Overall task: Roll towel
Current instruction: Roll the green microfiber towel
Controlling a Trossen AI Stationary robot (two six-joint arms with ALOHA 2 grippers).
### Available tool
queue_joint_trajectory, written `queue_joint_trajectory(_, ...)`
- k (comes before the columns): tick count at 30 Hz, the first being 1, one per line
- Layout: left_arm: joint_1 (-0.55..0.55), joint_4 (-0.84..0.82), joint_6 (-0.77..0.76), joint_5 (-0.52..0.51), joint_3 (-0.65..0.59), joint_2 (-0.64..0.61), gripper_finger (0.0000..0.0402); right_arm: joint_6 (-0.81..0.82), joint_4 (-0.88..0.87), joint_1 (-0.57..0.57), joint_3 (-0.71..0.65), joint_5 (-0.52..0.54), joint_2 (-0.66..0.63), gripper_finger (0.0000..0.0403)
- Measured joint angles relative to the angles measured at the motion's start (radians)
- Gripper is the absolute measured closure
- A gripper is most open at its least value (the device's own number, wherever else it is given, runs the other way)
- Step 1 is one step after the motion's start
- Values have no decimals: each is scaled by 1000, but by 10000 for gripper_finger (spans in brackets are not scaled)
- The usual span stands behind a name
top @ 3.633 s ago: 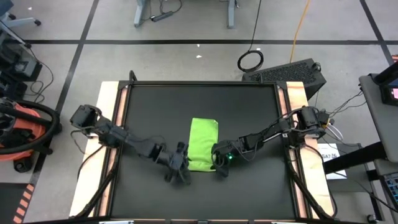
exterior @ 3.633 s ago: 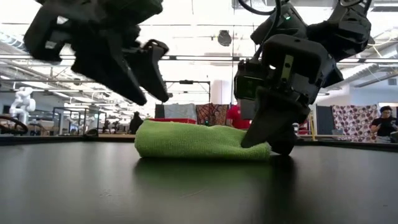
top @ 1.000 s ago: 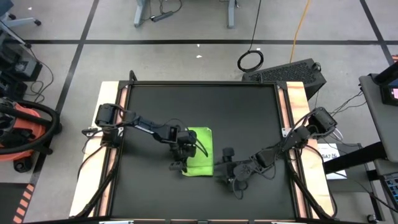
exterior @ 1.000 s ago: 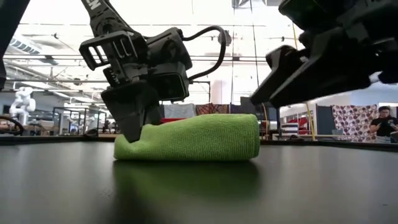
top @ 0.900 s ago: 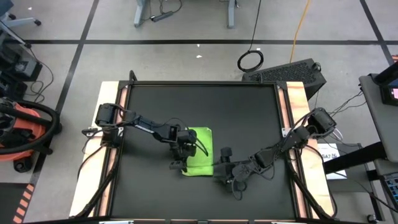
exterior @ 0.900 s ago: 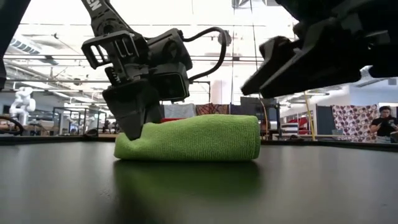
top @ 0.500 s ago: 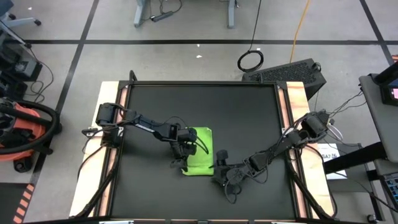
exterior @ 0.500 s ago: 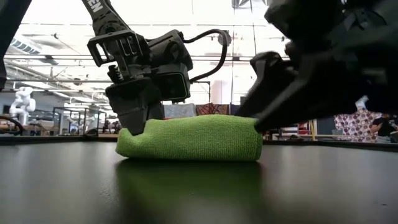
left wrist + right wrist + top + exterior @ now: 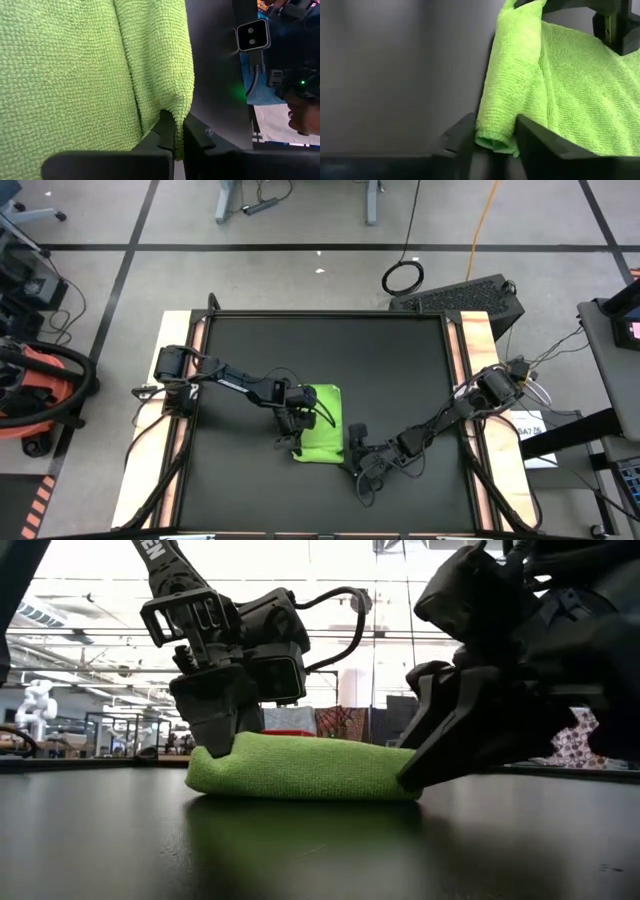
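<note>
The lime-green towel (image 9: 320,418) lies on the black mat (image 9: 400,360), near the middle of its front part. The towel's near edge is rolled up into a short roll (image 9: 507,85), and the rest lies flat behind it. My left gripper (image 9: 296,442) is shut on the roll's left end. My right gripper (image 9: 352,450) is at the roll's right end, one finger on either side of it. In the low view the left gripper (image 9: 218,745) stands over the towel's left end and the right gripper (image 9: 412,778) is low at its right end. My left gripper pinches the left end of the roll (image 9: 177,112) between its two fingers, several layers of cloth. It slants down from the table's left side. The towel rests on the mat. My right gripper has the right end of the roll (image 9: 492,132) between its two fingers (image 9: 462,137). It slants down from the table's right side, along the roll. The roll lies on the mat.
The mat's far half and its left and right parts are bare black surface. Wooden table strips (image 9: 178,340) run along both sides of the mat. Cables and a dark keyboard-like case (image 9: 460,295) lie on the floor beyond the far right corner.
My right gripper has come down and moved toward the towel's right end, and its fingers now flank the roll there. The towel's right end, bulging high before, now lies flatter. My left gripper has kept its hold on the left end.
</note>
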Motion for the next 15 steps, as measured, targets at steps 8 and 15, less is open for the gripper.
queue_joint_trajectory(8,0,0,-7,-6,0,0,385,175,10,-41,0,-89,5,393)
queue_joint_trajectory(15,-1,-8,-5,-27,-4,-18,357,312,12,-106,0,-246,5,397)
